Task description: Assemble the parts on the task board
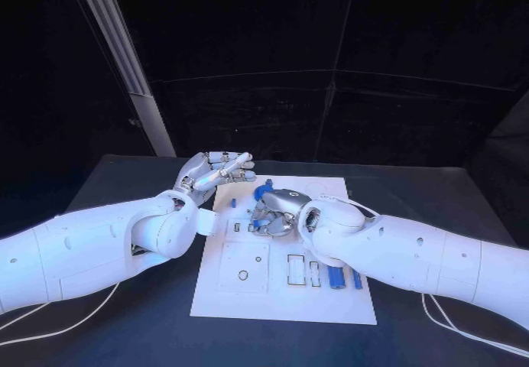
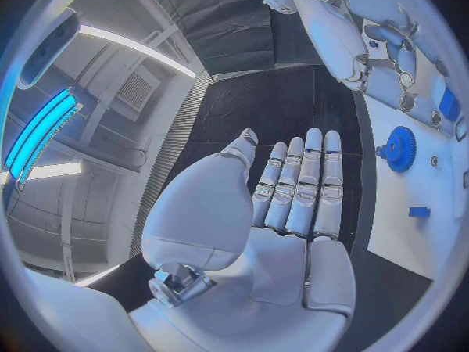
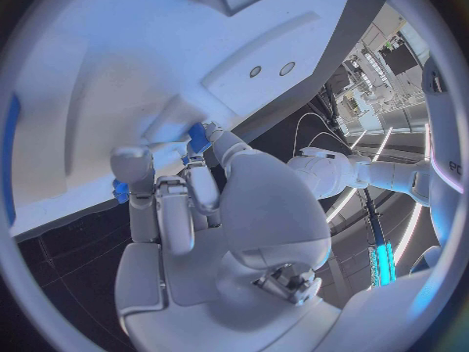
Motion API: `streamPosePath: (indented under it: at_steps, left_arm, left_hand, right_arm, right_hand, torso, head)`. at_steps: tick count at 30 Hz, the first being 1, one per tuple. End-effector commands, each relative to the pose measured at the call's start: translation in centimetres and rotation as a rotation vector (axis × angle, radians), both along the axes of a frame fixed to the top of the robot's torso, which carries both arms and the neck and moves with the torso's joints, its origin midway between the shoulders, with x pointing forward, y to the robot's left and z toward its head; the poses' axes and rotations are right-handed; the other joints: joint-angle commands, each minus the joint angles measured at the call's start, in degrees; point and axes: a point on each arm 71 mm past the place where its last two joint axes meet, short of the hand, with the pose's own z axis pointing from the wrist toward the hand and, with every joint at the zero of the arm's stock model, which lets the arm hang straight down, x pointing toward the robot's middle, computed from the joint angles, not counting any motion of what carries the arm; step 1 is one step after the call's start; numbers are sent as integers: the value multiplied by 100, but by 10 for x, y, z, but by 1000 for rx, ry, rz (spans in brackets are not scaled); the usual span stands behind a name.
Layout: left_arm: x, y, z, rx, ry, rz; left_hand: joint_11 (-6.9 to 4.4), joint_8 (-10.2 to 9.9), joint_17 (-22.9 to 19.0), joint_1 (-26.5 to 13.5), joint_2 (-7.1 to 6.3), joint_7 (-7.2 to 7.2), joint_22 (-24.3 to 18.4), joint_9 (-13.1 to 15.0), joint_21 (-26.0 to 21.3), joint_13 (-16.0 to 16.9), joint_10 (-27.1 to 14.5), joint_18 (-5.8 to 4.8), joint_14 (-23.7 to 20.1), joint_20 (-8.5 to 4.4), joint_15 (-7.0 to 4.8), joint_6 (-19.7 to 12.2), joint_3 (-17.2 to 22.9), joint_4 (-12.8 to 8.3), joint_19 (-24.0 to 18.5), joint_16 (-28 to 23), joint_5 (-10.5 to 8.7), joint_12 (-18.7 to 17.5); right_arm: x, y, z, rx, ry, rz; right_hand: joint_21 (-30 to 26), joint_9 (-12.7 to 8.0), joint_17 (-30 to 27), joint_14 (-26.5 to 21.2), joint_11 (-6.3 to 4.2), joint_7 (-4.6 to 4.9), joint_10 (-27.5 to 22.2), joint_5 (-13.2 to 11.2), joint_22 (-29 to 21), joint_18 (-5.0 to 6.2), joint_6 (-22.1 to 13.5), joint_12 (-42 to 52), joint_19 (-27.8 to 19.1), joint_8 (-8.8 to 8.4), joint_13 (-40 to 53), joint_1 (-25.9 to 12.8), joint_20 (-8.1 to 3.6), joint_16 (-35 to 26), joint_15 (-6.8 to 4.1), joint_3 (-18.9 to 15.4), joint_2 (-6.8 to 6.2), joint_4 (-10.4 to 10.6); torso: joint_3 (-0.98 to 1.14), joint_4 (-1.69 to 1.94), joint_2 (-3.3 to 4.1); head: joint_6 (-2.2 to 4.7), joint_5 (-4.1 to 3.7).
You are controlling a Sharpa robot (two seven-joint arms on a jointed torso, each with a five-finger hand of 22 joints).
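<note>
Overhead head camera, two close wrist fisheyes, shared task board [image 1: 282,252].

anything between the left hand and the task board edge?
Only bare black table: in the left wrist view, dark tabletop separates the open left hand from the white task board.

Robot lab, black-draped backdrop [image 1: 331,92], ceiling strip lights [image 2: 137,47]
</note>
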Motion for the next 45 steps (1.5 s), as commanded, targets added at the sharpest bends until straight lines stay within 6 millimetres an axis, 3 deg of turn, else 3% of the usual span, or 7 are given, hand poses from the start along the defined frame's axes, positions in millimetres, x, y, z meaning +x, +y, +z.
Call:
streamPosePath:
  at_steps: [1, 8, 18, 31, 45]
  left_arm:
    - [0, -1, 2, -8, -10, -10]
    - [0, -1, 2, -8, -9, -10]
    - [0, -1, 2, -7, -9, -10]
    - [1, -1, 1, -7, -7, -11]
    - [1, -1, 1, -7, -6, -12]
  left_hand:
    - [24, -24, 9, -20, 58, 28, -6, -4, -7, -2, 16, 84, 28, 0, 0, 28, 5, -37, 32, -14, 19, -18]
    - [24, -24, 9, -20, 58, 28, -6, -4, -7, -2, 16, 84, 28, 0, 0, 28, 5, -37, 32, -14, 19, -18]
    - [24, -24, 9, -20, 58, 28, -6, -4, -7, -2, 16, 84, 28, 0, 0, 28, 5, -37, 32, -14, 19, -18]
    - [25, -34, 12, -14, 63, 30, -16, -3, -15, -2, 22, 84, 32, 0, 0, 34, 7, -49, 37, -28, 18, -31]
    - [25, -34, 12, -14, 63, 30, -16, -3, -15, -2, 22, 84, 32, 0, 0, 34, 7, -49, 37, -28, 18, -31]
  right_arm:
    - [1, -6, -8, -57, 35, -9]
    - [0, -9, -10, -77, 41, -8]
    - [-2, -7, -10, -97, 40, 3]
    - [-3, -5, -9, -115, 26, 3]
    - [-2, -7, -8, -113, 5, -18]
  right_hand:
    - [-19, -2, 1212, 548, 0, -108, -32, 7, -11, -80, 146, -31, -29, 33, -9, 12, -31, 14, -40, 27, 49, -13]
    - [-24, -5, 1212, 548, 2, -105, -36, -22, -19, -79, 138, -39, -32, 26, -14, -9, -30, 14, -39, 24, 18, -15]
    - [-34, -13, 1202, 546, 10, -93, -56, -78, -31, -79, 113, -69, -36, 6, -41, -51, -27, 8, -33, 13, -46, -17]
    - [-78, -57, 1164, 537, 69, -23, -176, -29, -97, -73, -42, -211, -61, -99, -189, -260, 7, -11, 12, -129, -286, 56]
    - [-111, -79, 1131, 529, 100, 9, -244, -31, -152, -64, -139, -281, -81, -154, -262, -330, 32, -28, 39, -207, -362, 103]
  torso:
    - [-3, 8, -3]
    - [4, 3, -1]
    - [-4, 10, 1]
    - [-1, 4, 1]
    - [-1, 6, -2]
  head:
    - [-16, -4]
    - [-22, 7]
    - [-19, 8]
    - [-34, 3]
    - [-39, -6]
